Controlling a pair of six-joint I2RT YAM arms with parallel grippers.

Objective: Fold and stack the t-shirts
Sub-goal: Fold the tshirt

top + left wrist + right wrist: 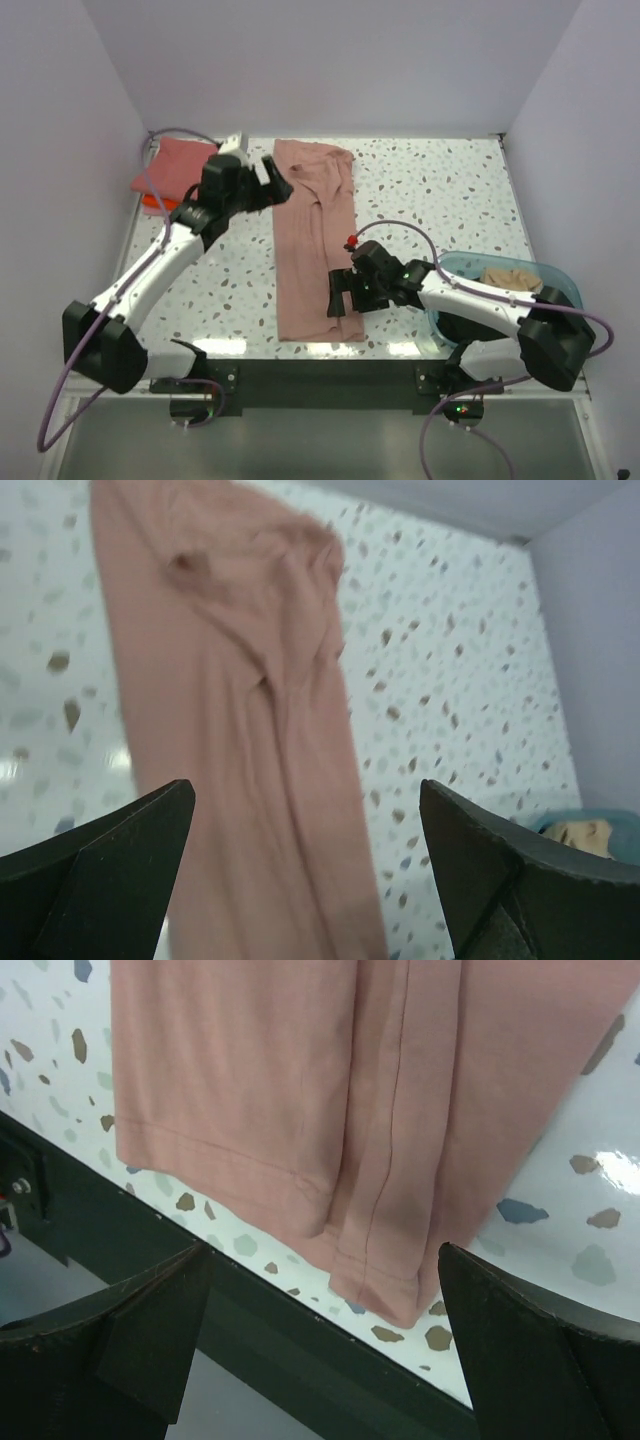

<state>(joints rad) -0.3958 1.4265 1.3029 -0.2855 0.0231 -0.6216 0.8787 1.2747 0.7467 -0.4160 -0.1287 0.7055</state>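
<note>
Speckled table [450,190] bears pink t-shirt [310,250], blue tub [562,271].

Pale lilac walls [330,60] enclose three sides of a glossy white table [450,190] speckled with brown and grey flecks. A dark rail [320,375] runs along its near edge. The light is even.

Speckled table [450,190], pink t-shirt [310,250] mid-table, coral red t-shirt [180,165] far left, blue tub [570,283] near right
</note>
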